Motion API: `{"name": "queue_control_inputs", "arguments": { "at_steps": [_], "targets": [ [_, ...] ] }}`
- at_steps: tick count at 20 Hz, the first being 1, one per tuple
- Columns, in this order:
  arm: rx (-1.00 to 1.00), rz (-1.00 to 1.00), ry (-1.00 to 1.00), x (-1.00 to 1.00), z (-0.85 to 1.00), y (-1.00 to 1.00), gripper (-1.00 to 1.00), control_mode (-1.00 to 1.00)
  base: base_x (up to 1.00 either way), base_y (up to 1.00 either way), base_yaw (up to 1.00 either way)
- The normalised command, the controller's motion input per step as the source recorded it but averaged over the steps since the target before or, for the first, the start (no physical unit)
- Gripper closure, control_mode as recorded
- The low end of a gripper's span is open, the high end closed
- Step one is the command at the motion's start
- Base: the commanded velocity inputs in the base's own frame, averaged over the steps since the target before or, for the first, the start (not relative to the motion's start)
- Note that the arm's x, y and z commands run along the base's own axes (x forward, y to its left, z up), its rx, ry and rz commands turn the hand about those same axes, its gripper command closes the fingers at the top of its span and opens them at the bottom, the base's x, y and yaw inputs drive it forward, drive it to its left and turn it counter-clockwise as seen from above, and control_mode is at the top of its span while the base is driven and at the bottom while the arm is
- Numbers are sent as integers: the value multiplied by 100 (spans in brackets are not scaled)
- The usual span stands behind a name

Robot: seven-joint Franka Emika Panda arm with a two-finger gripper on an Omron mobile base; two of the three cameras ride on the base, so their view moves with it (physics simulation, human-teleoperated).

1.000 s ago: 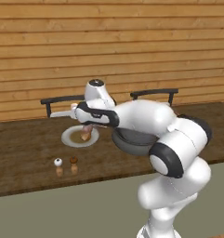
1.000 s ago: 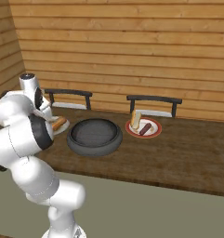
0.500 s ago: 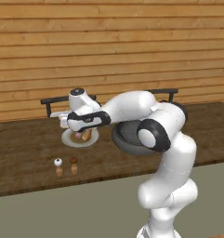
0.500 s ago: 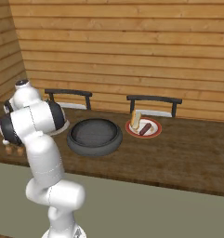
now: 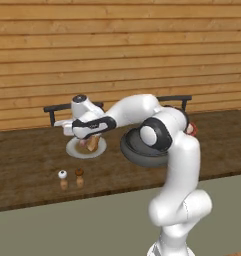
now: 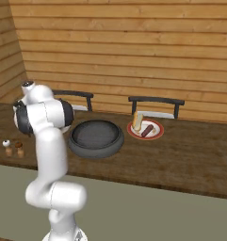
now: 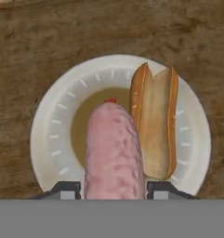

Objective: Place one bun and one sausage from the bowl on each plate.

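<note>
Sausage held over the near plate, beside the bun already lying there.

Left base view: the gripper point(image 5: 86, 141) hangs over the white plate point(image 5: 73, 150), which lies on the wooden counter point(image 5: 27, 165) just left of the dark grey bowl point(image 5: 134, 150); the bun point(image 5: 93, 144) sits on that plate, and two small shakers point(image 5: 71, 178) stand in front of it. Right base view: the bowl point(image 6: 97, 138) sits in the middle of the counter, and just right of it a second plate point(image 6: 154, 133) carries a bun point(image 6: 137, 121) and a dark sausage point(image 6: 147, 130). Hand view: the two fingertips point(image 7: 67, 189) are clamped on a pink sausage point(image 7: 113, 151), which hangs above the brownish centre of the plate point(image 7: 53, 135), with the split bun point(image 7: 155, 121) lying on the plate right beside it.
</note>
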Motion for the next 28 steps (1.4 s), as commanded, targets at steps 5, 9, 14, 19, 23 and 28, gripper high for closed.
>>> {"name": "queue_control_inputs", "arguments": {
  "at_steps": [5, 9, 14, 19, 23, 28],
  "targets": [
    [-5, 0, 0, 44, -46, 20, 100, -100, 0, 0, 0],
    [-4, 0, 0, 35, -50, 15, 100, -100, 0, 0, 0],
    [0, 0, 0, 21, -39, 0, 100, -100, 0, 0, 0],
    [0, 0, 0, 0, -5, 0, 100, -100, 0, 0, 0],
    [0, 0, 0, 0, 0, 0, -100, -100, 0, 0, 0],
    [0, 0, 0, 0, 0, 0, -100, -100, 0, 0, 0]
  ]
}}
